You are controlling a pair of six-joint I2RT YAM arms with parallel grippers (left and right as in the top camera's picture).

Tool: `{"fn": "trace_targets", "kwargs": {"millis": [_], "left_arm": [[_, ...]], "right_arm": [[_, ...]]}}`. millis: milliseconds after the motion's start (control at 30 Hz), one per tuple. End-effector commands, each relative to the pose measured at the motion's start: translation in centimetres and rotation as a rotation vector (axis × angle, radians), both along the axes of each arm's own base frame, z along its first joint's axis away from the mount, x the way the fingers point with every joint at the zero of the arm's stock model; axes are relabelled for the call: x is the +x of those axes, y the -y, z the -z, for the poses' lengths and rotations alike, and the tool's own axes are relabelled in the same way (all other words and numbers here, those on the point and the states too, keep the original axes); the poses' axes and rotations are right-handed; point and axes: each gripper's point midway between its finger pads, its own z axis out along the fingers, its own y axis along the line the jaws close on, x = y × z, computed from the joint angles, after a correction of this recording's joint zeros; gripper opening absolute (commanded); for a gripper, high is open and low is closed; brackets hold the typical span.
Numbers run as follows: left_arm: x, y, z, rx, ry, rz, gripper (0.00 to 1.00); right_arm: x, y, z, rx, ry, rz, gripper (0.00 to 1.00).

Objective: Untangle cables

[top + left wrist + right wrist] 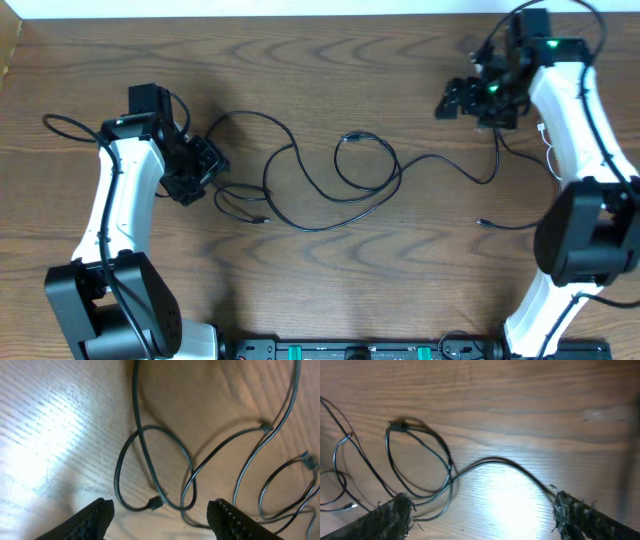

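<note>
Overhead view: a brown wood-grain counter carries thin black cables that wander in loose curves and crossing loops across its middle, from beside the left hand to below the right hand. A short white cable lies in a small squiggle close beside the right arm's white casing. Both arms are smooth white shells with black joints.

Left wrist view: the left hand is spread, its two dark ribbed fingers apart with nothing pinched. On the pale, glare-washed wood between and beyond them lies a rounded cable loop ending in a small blocky plug, with further strands curving to the right.

Right wrist view: the right hand is spread wide, its rough-textured fingers at either bottom corner. One black cable arches between them toward the right-side finger; whether it touches is unclear. An oval loop lies to the left.
</note>
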Motion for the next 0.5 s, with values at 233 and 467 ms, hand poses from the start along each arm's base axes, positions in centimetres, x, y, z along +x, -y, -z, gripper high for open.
{"fn": "trace_targets", "kwargs": {"millis": [233,467], "left_arm": [[1.1,2.6,-0.2,0.018,0.053,0.127,0.65],[1.9,4.9,0.0,0.021,0.101,0.196,0.65]], "right_arm": [[-2.6,-8.3,3.8,0.016,-0.146,-0.083,0.67],[-4.8,-12.6,7.6,-0.046,-0.217,-0.182,0.53]]}}
